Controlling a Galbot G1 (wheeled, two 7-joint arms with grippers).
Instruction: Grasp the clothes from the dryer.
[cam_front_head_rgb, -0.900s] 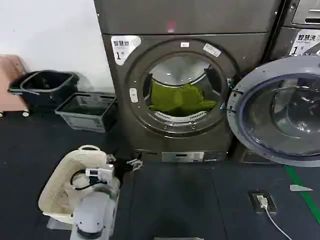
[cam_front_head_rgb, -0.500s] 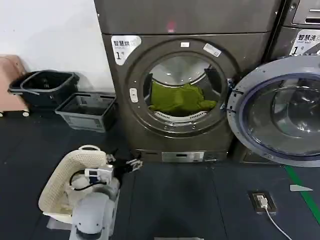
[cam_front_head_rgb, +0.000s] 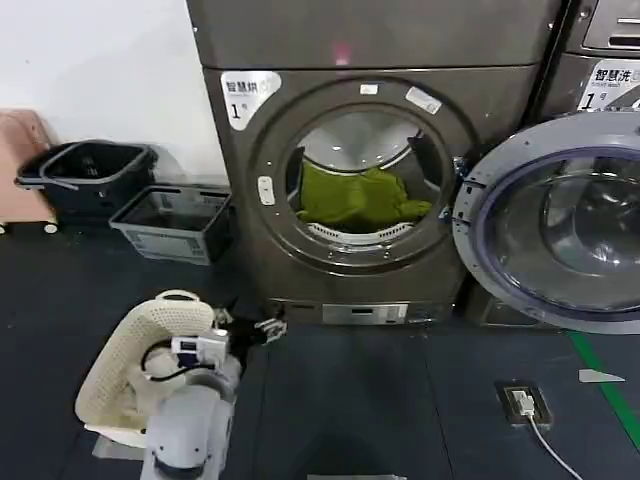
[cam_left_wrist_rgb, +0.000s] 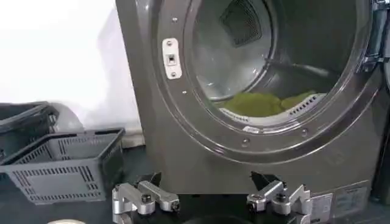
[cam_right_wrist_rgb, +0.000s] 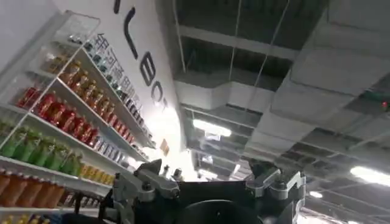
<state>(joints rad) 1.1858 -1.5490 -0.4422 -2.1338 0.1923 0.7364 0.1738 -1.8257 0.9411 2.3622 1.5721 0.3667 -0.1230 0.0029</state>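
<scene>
Olive-green fabric, the clothes (cam_front_head_rgb: 358, 198), lies bunched in the lower half of the round opening of the dryer (cam_front_head_rgb: 365, 180), a dark grey-brown metal front-loader with a white label marked 1 at its upper left corner. In the left wrist view the clothes (cam_left_wrist_rgb: 259, 102) show as a low green heap behind the drum's lip, with the rest hidden by the porthole rim. The chrome-rimmed glass door (cam_front_head_rgb: 560, 220) hangs swung open to the robot's right, its far edge cut off by the picture, and it covers most of the neighbouring machine (cam_front_head_rgb: 595, 70). The left gripper (cam_front_head_rgb: 262, 328) is low in front of the dryer's base, left of the opening and well apart from the clothes; in its own wrist view the left gripper (cam_left_wrist_rgb: 210, 199) has its 2 fingers (cam_left_wrist_rgb: 146, 198) spread wide apart with nothing between them. The right gripper (cam_right_wrist_rgb: 207, 185) points up toward a ceiling and a shelved wall, its fingers also apart and empty. A cream woven basket (cam_front_head_rgb: 130, 355) sits on the dark floor beside the left arm, partly hidden by it. A grey crate (cam_front_head_rgb: 175, 222) and a black bin (cam_front_head_rgb: 90, 175) stand by the white wall.
</scene>
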